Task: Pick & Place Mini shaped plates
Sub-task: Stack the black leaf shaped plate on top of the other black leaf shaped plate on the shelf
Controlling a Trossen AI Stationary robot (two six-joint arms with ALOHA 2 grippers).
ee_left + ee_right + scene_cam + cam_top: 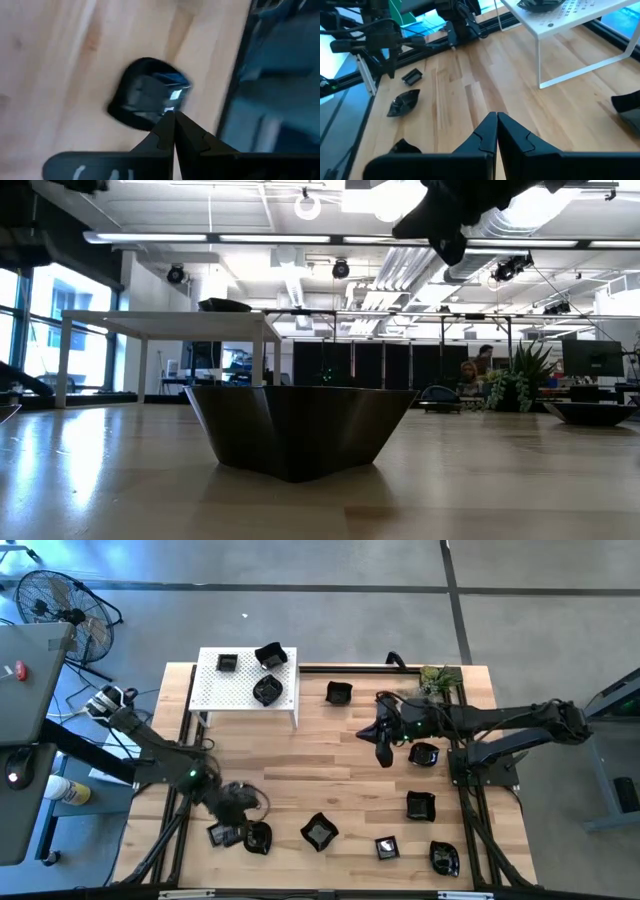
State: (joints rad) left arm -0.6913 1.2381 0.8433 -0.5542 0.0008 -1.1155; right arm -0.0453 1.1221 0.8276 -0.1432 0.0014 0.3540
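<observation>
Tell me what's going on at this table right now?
Two arms are sorting small black plates. Three plates already sit on the white stand; about nine more lie around the wooden table. The left gripper, fingers shut and empty, hovers by a plate near the front-left edge. The right gripper hangs shut and empty mid-table.

No legible txt, labels, brands or nos. anywhere in any view
</observation>
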